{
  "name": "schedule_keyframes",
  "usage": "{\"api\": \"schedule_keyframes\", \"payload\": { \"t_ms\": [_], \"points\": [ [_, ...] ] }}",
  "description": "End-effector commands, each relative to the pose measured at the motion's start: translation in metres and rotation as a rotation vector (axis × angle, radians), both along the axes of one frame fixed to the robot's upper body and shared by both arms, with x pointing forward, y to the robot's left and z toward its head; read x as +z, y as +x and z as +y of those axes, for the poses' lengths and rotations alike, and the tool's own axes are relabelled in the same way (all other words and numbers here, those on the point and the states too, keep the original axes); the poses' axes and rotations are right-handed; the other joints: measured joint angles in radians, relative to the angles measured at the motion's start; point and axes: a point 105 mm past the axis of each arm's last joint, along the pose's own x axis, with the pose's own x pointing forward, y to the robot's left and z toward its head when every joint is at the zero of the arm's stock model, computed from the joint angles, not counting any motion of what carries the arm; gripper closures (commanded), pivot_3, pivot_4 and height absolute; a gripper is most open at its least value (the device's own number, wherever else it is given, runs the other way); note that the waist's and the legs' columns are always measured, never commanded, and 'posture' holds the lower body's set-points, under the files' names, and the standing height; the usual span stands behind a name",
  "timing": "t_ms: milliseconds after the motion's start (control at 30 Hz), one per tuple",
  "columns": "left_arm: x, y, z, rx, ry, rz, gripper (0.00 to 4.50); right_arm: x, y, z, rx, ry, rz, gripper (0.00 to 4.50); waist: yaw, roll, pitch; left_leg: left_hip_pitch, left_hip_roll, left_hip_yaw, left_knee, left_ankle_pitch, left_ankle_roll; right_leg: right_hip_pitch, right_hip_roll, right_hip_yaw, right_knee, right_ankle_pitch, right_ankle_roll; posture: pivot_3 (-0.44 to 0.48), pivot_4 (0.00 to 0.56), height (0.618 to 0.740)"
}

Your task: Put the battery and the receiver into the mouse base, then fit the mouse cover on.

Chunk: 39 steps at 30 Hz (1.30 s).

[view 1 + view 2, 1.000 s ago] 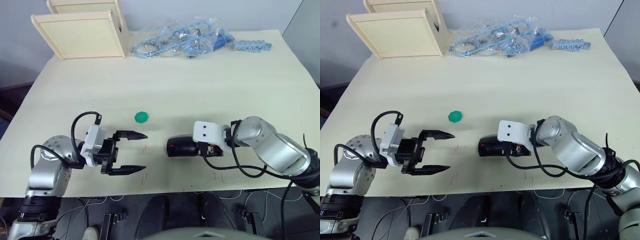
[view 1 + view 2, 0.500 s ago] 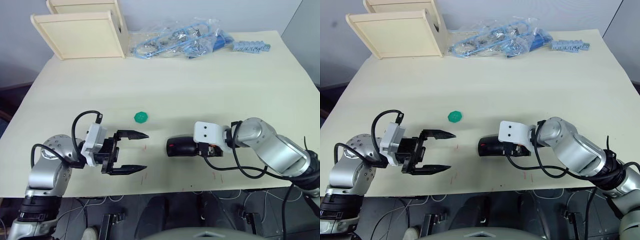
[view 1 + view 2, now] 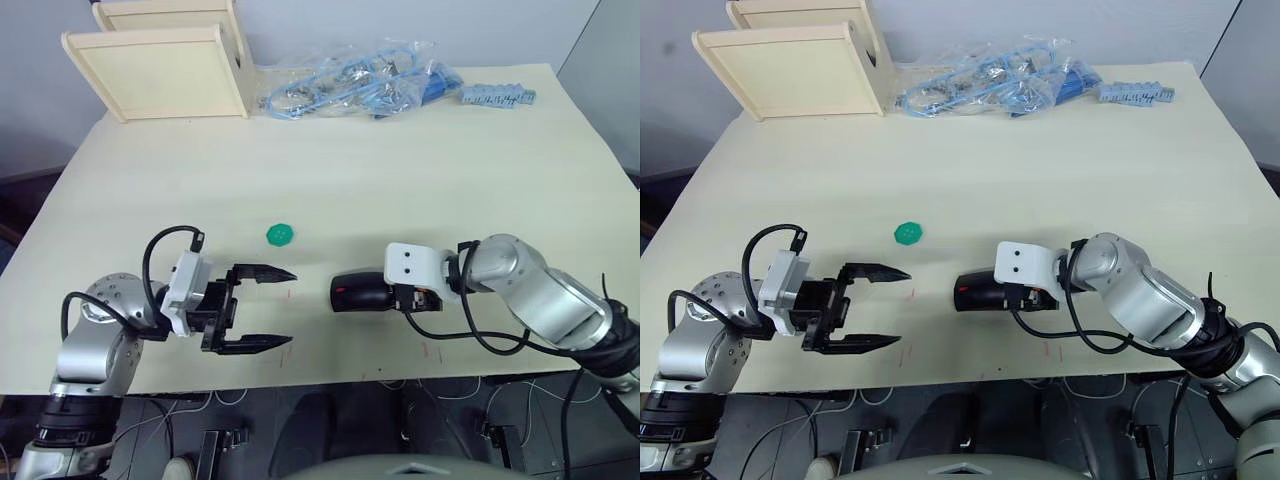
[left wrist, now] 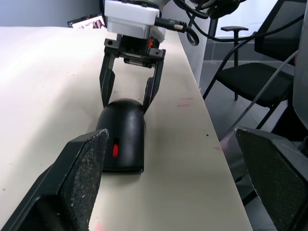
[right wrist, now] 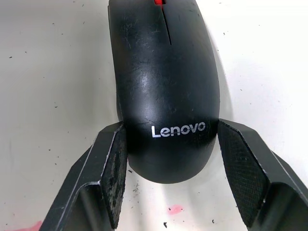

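The black mouse base [image 3: 358, 294] with its red patch lies on the table near the front edge. The glossy mouse cover [image 5: 166, 86], marked with a logo, sits on top of it. My right gripper [image 3: 388, 296] is shut on the mouse's rear end, one finger [image 5: 113, 163] against each side. To the left, my left gripper [image 3: 290, 306] stands wide open with nothing between its fingers, pointing at the mouse's front from a short distance. The battery and the receiver are hidden.
A green round disc [image 3: 282, 234] lies on the table behind the left gripper. At the back stand light wooden boxes [image 3: 160, 70], a plastic bag of blue cables [image 3: 360, 85] and a blue part [image 3: 497, 96]. The table's front edge [image 3: 330, 378] is close.
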Motion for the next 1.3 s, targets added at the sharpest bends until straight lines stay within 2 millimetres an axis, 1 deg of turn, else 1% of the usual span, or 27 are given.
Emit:
{"api": "schedule_keyframes", "payload": {
  "t_ms": [33, 567, 1100, 1300],
  "points": [
    [0.003, -0.002, 0.005, -0.012, 0.007, -0.033, 0.0, -0.015, -0.001, -0.005, -0.018, -0.043, 0.043, 1.88, 0.001, 0.0, 0.0, 0.0, 0.0, 0.0, 0.0, 0.0, 0.0, 0.0, 0.0, 0.0, 0.0, 0.0, 0.0, 0.0, 0.15, 0.74],
    [-0.003, -0.001, 0.013, -0.003, 0.006, -0.042, 0.0, -0.015, -0.003, 0.0, -0.02, 0.014, 0.106, 1.88, 0.0, -0.001, -0.001, 0.002, 0.003, 0.001, 0.0, 0.001, -0.001, 0.0, 0.003, 0.0, 0.001, 0.001, -0.002, 0.0, 0.15, 0.74],
    [-0.007, -0.003, 0.016, 0.002, 0.009, -0.045, 0.0, -0.013, -0.003, 0.001, 0.018, -0.001, 0.082, 1.88, 0.0, -0.001, -0.001, 0.003, 0.004, 0.002, 0.0, 0.001, -0.001, 0.0, 0.004, 0.002, 0.001, 0.001, -0.002, 0.0, 0.15, 0.74],
    [-0.008, -0.003, 0.016, 0.004, 0.008, -0.046, 0.0, -0.009, -0.001, 0.004, 0.023, 0.007, 0.06, 1.88, 0.0, -0.001, -0.001, 0.003, 0.004, 0.003, 0.0, 0.001, -0.001, 0.0, 0.004, 0.002, 0.001, 0.001, -0.002, 0.0, 0.15, 0.74]
  ]
}}
